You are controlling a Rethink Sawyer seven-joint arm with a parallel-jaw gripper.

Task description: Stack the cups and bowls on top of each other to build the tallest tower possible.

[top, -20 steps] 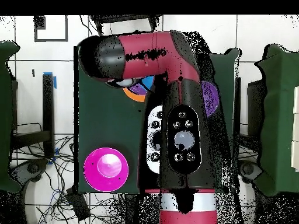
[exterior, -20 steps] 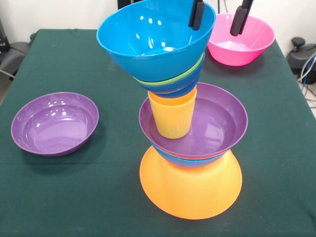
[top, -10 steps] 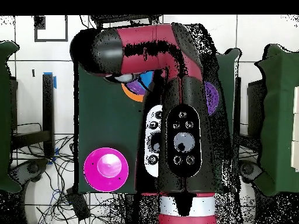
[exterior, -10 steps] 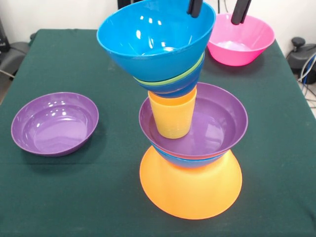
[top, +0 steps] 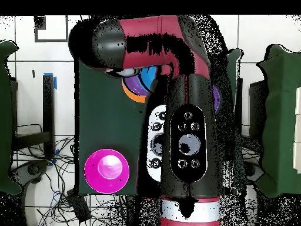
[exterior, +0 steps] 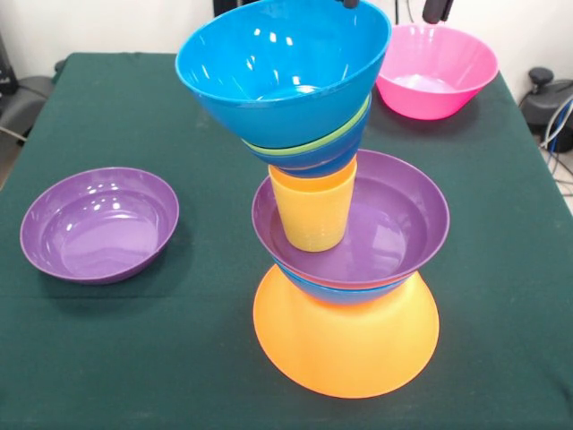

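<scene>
Black claw [exterior: 394, 7] tips apart, empty, directly above glossy bright blue plastic bowl [exterior: 282, 67] topping tower [exterior: 336, 224]; no legible writing.

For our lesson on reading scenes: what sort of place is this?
Probably a robotics lab: a red and black arm over a green-clothed table, loose cables on the tiled floor, and a staged bowl tower.
</scene>
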